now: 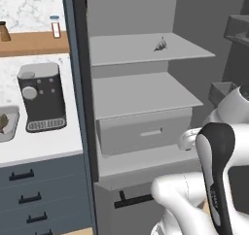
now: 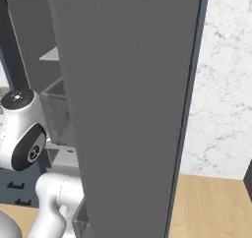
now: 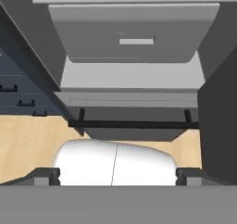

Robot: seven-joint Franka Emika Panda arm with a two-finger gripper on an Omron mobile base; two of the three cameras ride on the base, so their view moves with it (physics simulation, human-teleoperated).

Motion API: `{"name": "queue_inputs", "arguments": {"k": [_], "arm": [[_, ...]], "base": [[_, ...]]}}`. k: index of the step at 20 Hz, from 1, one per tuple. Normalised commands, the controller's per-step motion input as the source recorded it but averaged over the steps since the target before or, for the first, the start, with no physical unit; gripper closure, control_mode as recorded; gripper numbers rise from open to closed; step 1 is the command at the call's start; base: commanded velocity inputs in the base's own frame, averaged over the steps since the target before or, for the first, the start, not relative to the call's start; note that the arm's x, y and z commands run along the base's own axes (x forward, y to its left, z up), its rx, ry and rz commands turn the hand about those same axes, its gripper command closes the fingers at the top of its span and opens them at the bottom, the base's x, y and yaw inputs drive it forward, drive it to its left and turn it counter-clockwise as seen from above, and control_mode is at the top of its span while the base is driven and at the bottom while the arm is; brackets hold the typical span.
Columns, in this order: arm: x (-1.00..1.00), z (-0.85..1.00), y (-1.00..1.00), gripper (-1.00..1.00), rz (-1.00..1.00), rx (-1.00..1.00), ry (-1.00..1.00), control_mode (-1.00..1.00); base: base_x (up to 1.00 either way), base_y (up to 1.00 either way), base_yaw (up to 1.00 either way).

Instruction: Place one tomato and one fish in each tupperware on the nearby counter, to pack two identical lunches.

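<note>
It was a rendered home kitchen, with an open grey fridge (image 1: 146, 93) of bare shelves and a pull-out drawer (image 1: 143, 132) standing at its middle. Left of the fridge ran a white counter (image 1: 44, 144) over dark blue-grey drawers (image 1: 34, 190), carrying a coffee machine (image 1: 41, 97). Above that counter hung a wooden shelf (image 1: 34, 43) against marbled wall, and the floor below the fridge was pale wood (image 2: 216, 207).

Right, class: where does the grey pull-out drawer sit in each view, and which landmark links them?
Left base view: grey pull-out drawer, centre, under the lower shelf.
Right base view: a grey door panel stands before the shelves.
Hand view: top centre.
Shared landmark: blue-grey counter drawers, black handles.
</note>
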Motion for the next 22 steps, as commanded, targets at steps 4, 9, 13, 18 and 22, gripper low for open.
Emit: {"name": "queue_inputs", "arguments": {"k": [4,9,13,18,22], "arm": [[0.0,0.0,0.0,-1.0,0.0,0.0,0.0,1.0],[0.0,0.0,0.0,-1.0,0.0,0.0,0.0,1.0],[0.12,-0.04,0.0,-1.0,0.0,0.0,0.0,-1.0],[0.0,0.34,0.04,-1.0,-0.01,0.0,-0.18,-1.0],[0.29,0.62,0.01,-1.0,-0.15,0.0,-0.29,-1.0]], "base": [[0.52,0.0,0.0],[0.34,0.02,0.0],[0.0,0.0,0.0],[0.0,0.0,0.0],[0.0,0.0,0.0]]}}
